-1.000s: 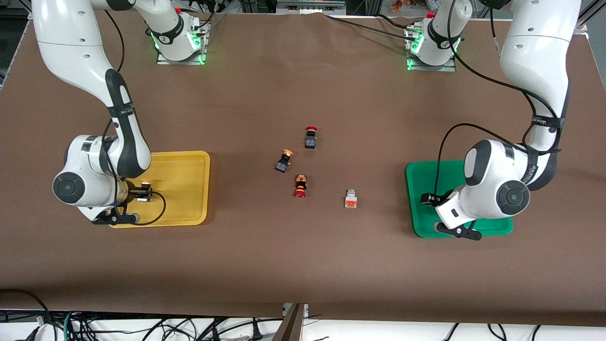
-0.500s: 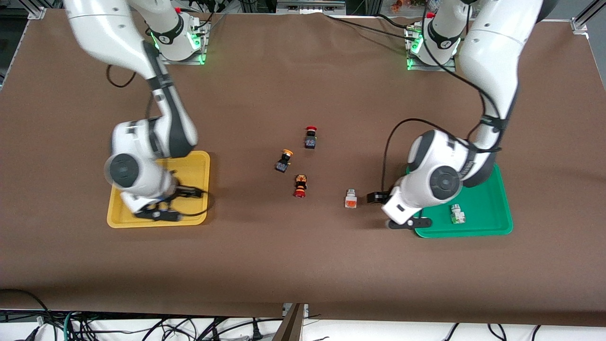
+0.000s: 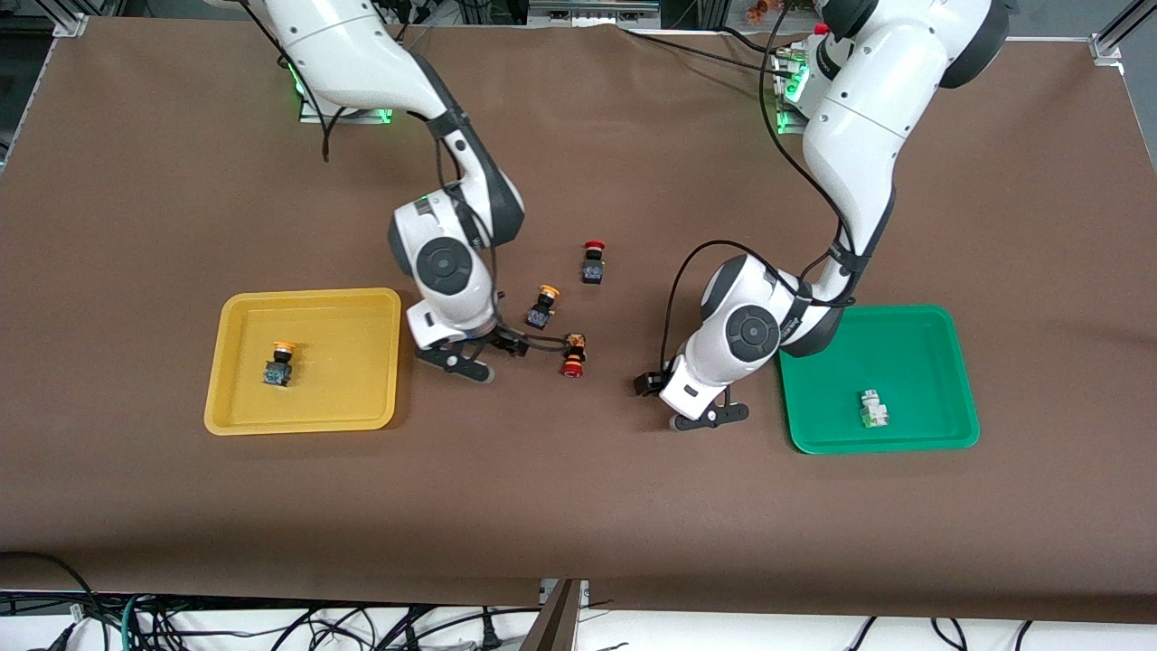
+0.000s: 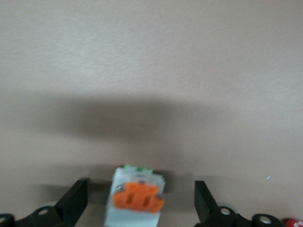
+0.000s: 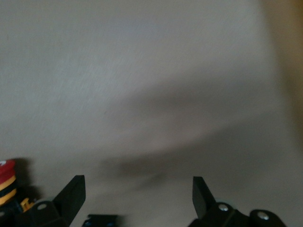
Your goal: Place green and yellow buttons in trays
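A yellow-capped button (image 3: pixel 279 363) lies in the yellow tray (image 3: pixel 343 325). A white green-faced button (image 3: pixel 873 409) lies in the green tray (image 3: pixel 904 353). A second yellow-capped button (image 3: pixel 542 306) lies on the table's middle. My right gripper (image 3: pixel 513 344) is open and empty just beside it; its wrist view shows open fingers (image 5: pixel 71 189) over bare table. My left gripper (image 3: pixel 646 384) is open over the white orange-faced button (image 4: pixel 136 201), which sits between the spread fingers (image 4: pixel 75 196) untouched. That button is hidden in the front view.
Two red-capped buttons lie mid-table: one (image 3: pixel 593 261) farther from the front camera, one (image 3: pixel 572 355) close to my right gripper, also at the edge of the right wrist view (image 5: pixel 5 182). Brown cloth covers the table.
Both arms swung from their trays to the table's middle. The yellow-capped button stays in the yellow tray, the green-faced one in the green tray. My left gripper now covers the orange-faced button.
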You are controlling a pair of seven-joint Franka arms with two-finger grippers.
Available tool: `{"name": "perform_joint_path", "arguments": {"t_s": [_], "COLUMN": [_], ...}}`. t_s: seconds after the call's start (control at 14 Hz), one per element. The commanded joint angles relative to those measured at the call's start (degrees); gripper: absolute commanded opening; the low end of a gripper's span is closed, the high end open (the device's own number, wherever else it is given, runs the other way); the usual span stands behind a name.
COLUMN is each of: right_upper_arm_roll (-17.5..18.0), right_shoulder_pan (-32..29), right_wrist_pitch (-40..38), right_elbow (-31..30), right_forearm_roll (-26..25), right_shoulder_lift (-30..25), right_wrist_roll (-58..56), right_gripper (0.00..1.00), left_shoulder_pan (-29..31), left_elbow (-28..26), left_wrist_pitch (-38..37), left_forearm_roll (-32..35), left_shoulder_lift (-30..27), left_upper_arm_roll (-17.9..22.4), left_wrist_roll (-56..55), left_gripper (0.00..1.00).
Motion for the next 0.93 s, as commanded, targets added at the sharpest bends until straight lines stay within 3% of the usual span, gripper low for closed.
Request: {"name": "perform_joint_path", "arguments": {"t_s": [0.0, 0.29, 0.36, 0.43, 0.5, 0.71, 0.86], "right_upper_arm_roll": [-0.5, -0.5, -0.5, -0.4, -0.5, -1.0, -1.1], "right_shoulder_pan": [3.1, 6.7, 6.9, 6.9, 7.2, 6.2, 1.3], "right_wrist_pitch": [1.6, 4.2, 4.2, 4.1, 3.9, 3.3, 0.0], "right_elbow": [1.1, 1.0, 0.8, 0.8, 0.8, 1.1, 1.2], "right_forearm_roll": [1.7, 1.8, 1.8, 1.8, 1.8, 1.7, 1.6], "right_shoulder_lift": [1.4, 3.2, 3.4, 3.4, 3.4, 2.5, 0.3], "right_wrist_roll": [4.2, 5.6, 5.5, 5.6, 5.8, 4.5, -1.7], "right_gripper": [1.00, 1.00, 0.65, 0.09, 0.00, 0.00, 0.00], "left_shoulder_pan": [0.0, 2.7, 3.3, 4.5, 6.4, 12.4, 17.3], "left_elbow": [1.1, -0.2, -0.3, 0.4, 1.8, 10.3, 12.1], "left_wrist_pitch": [2.0, -0.3, -1.0, -4.7, -10.0, -24.0, -31.1], "left_forearm_roll": [0.0, -0.6, -0.6, -0.3, -0.5, -0.6, -0.7], "left_shoulder_lift": [0.8, -0.1, -0.7, -1.7, -3.1, -3.3, -3.3], "left_upper_arm_roll": [0.6, 0.4, 0.4, 0.4, 0.4, 0.6, 0.1], "left_wrist_roll": [2.8, 9.5, 9.9, 10.5, 12.9, 26.0, 32.1], "left_gripper": [0.00, 0.00, 0.00, 0.00, 0.00, 0.00, 0.00]}}
